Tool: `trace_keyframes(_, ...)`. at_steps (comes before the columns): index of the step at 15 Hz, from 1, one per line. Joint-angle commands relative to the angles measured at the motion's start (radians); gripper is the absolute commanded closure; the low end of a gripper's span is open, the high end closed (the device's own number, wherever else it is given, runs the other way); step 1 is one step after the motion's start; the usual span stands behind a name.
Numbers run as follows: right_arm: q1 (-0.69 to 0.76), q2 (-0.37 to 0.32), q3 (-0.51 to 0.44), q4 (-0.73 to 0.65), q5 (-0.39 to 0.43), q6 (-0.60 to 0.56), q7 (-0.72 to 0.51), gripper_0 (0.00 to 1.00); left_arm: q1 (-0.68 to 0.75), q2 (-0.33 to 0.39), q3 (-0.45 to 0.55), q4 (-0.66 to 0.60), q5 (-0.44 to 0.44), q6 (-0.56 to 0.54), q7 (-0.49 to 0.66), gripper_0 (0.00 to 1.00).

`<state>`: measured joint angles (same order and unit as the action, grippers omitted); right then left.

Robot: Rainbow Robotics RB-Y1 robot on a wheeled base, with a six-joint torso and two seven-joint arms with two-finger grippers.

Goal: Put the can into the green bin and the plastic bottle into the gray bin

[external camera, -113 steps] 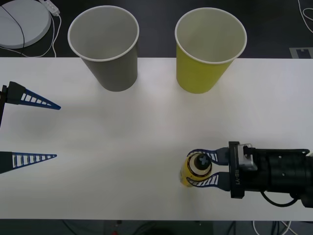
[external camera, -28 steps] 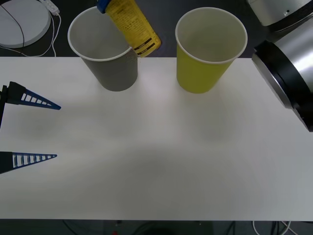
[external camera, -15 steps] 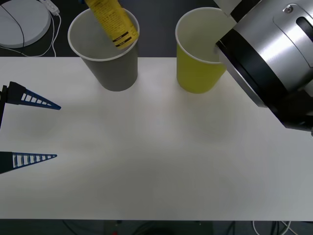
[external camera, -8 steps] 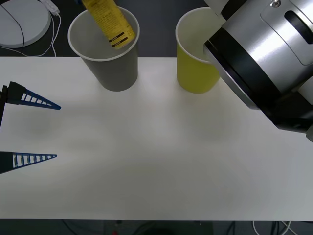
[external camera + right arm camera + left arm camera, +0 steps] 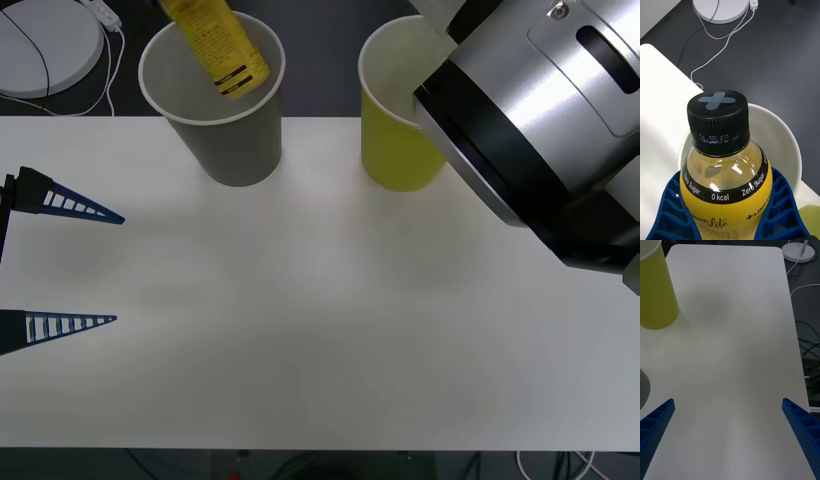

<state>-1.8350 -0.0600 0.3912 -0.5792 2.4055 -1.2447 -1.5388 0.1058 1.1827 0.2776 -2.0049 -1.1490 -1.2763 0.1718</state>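
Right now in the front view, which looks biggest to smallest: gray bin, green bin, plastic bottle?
1. and 2. gray bin and green bin: look alike, the green partly hidden by the right arm.
3. plastic bottle, smallest.

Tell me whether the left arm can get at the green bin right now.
Probably not cleanly. The left end effector is parked open at the table's left edge, and the right arm's body hangs across the green bin, covering much of its mouth while holding the bottle over the gray bin.

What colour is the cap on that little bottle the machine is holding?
Black, with a grey cross on top; the plastic bottle's cap shows best in the right wrist view.
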Motion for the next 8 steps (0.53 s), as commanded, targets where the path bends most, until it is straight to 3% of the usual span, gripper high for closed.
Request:
trace_keyframes(1, 0.0, 0.008, -0.005, 0.019, -0.008, 0.027, 0.0, 1.0, 0.0, 0.0, 0.0, 0.0, 0.0, 0.0, 0.0, 0.0)
trace_keyframes(7, 0.0, 0.014, -0.006, 0.035, -0.016, 0.056, 0.002, 1.0, 0.0, 0.0, 0.0, 0.0, 0.0, 0.0, 0.0, 0.0)
trace_keyframes(8, 0.0, 0.014, -0.006, 0.035, -0.014, 0.059, 0.002, 0.63, 0.0, 0.0, 0.0, 0.0, 0.0, 0.0, 0.0, 0.0)
